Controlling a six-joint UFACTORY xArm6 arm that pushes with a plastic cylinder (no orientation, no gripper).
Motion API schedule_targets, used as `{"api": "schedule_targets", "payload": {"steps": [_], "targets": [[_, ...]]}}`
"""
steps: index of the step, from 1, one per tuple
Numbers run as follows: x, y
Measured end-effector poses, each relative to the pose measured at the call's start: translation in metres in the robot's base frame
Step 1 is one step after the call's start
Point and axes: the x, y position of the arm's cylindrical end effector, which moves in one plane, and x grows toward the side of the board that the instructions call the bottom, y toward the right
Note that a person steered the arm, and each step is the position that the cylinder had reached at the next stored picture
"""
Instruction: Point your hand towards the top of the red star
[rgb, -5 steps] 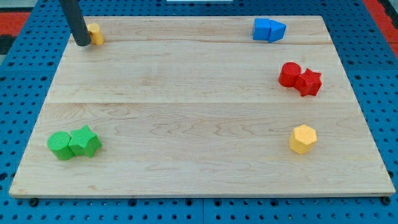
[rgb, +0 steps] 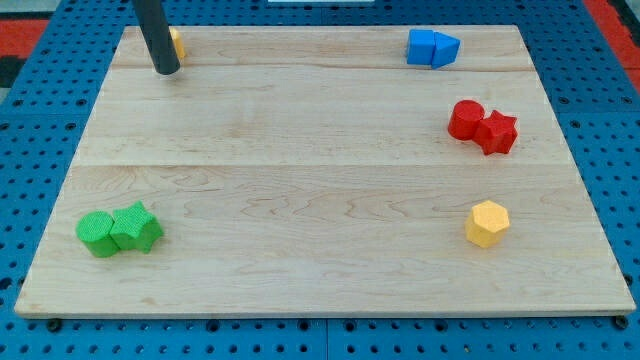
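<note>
Pale wooden board (rgb: 300, 200) on blue pegboard (rgb: 40, 150); my fingerless tip (rgb: 166, 70) sits top-left, far from the red star (rgb: 497, 132).

- One camera only, so no second view shares any part of the scene.
- It looks down at a slant from beyond the wooden board's (rgb: 320, 200) near edge, facing its far edge.
- The far edge appears shorter than the near edge, and the side edges lean inward toward the view's top.
- It sits close enough that the board nearly fills the frame, all four corners inside it.
- A blue pegboard surface (rgb: 40, 200) borders the board at left, right and bottom; the rod (rgb: 155, 35) enters from the view's top near the far left corner.
</note>
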Motion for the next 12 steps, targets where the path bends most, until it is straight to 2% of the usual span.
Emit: {"api": "schedule_targets", "payload": {"steps": [3,6,7,8,9,10,11,12], "targets": [[0.0,0.026],[0.001,0.084],[0.006,0.168],[0.029,0.231],[0.046,0.318],[0.044,0.41],[0.068,0.475],[0.112,0.488]]}}
